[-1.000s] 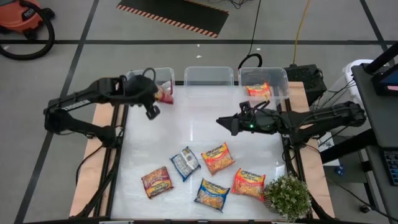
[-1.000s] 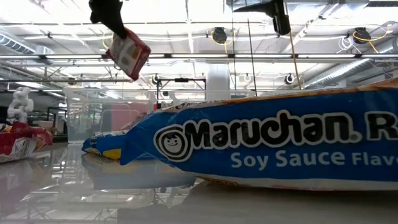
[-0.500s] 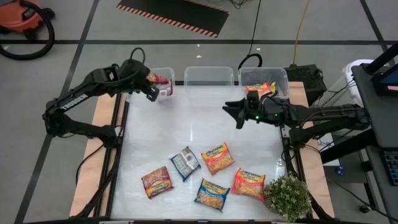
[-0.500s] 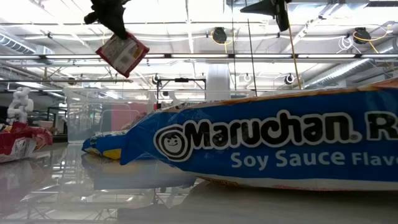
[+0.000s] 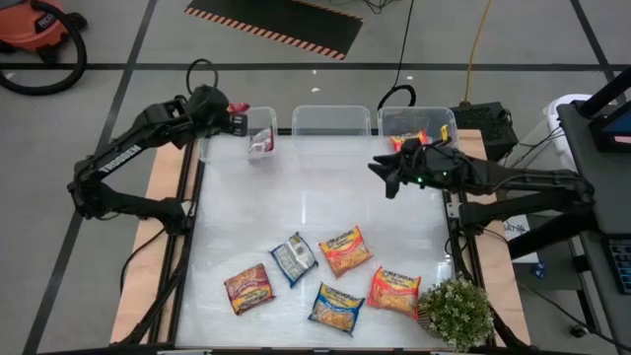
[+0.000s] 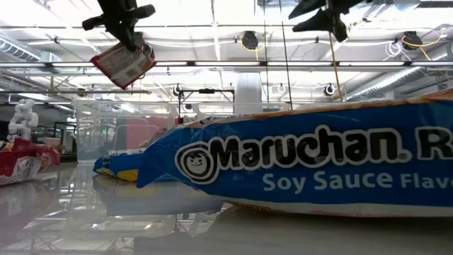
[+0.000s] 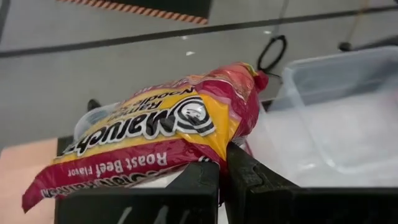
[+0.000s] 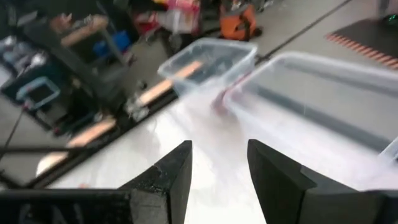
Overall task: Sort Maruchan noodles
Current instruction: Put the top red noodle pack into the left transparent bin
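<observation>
Quick count: three clear bins [image 5: 331, 119] lined up along the far edge of the counter [image 5: 296, 207].

Noodle packets, eight that I can make out:
- one dark red roast beef packet [image 7: 155, 127] pinched in the left hand [image 5: 240, 124]
- one reddish packet [image 5: 260, 141] in the bin just beside that hand
- one orange packet [image 5: 408, 140] in the bin right behind the right hand [image 5: 385, 177]
- five loose ones well away from both hands: two orange [image 5: 345, 249] [image 5: 394, 290], one dark red [image 5: 248, 287], one silver-blue [image 5: 293, 258], one blue [image 5: 336, 308]

Two robot arms, two hands. One small potted plant [image 5: 456, 312].
</observation>
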Robot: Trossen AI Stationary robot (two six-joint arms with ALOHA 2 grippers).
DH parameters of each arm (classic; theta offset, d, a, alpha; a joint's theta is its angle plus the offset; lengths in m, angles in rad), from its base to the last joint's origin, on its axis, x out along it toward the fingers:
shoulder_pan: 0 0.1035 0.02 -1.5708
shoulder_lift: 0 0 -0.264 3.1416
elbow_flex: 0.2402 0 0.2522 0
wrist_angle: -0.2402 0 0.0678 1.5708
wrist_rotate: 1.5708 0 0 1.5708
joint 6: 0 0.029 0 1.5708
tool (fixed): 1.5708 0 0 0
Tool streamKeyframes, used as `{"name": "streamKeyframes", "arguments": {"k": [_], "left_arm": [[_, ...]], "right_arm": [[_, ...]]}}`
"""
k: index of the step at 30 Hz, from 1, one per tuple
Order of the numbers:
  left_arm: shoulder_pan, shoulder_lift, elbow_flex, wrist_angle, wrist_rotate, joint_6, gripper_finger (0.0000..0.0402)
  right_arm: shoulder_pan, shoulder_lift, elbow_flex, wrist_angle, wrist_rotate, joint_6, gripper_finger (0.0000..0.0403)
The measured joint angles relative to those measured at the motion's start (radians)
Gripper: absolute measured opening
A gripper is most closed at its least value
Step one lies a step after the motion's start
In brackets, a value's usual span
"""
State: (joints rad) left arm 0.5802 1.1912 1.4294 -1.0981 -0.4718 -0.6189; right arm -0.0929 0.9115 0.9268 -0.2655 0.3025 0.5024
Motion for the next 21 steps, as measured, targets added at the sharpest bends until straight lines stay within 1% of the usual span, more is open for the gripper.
{"name": "streamKeyframes", "arguments": {"k": [5,8,12,18,21], "left_arm": [[0.020,0.000,-0.064,0.012,-0.037,-0.112,0.0003],[0.028,0.000,-0.132,0.101,-0.054,-0.173,0.0003],[0.041,0.000,-0.241,0.283,-0.052,-0.212,0.0003],[0.039,0.000,-0.435,0.649,-0.057,-0.265,0.0003],[0.040,0.000,-0.531,0.822,-0.085,-0.281,0.0003]], "right_arm": [[0.000,-0.026,0.000,-0.069,-0.166,-0.025,0.0148],[0.001,-0.039,0.000,-0.098,-0.249,-0.029,0.0148],[0.001,-0.053,0.000,-0.151,-0.278,-0.034,0.0148],[0.001,-0.055,0.000,-0.185,-0.278,-0.052,0.0148],[0.001,-0.055,0.000,-0.193,-0.279,-0.065,0.0148]]}}
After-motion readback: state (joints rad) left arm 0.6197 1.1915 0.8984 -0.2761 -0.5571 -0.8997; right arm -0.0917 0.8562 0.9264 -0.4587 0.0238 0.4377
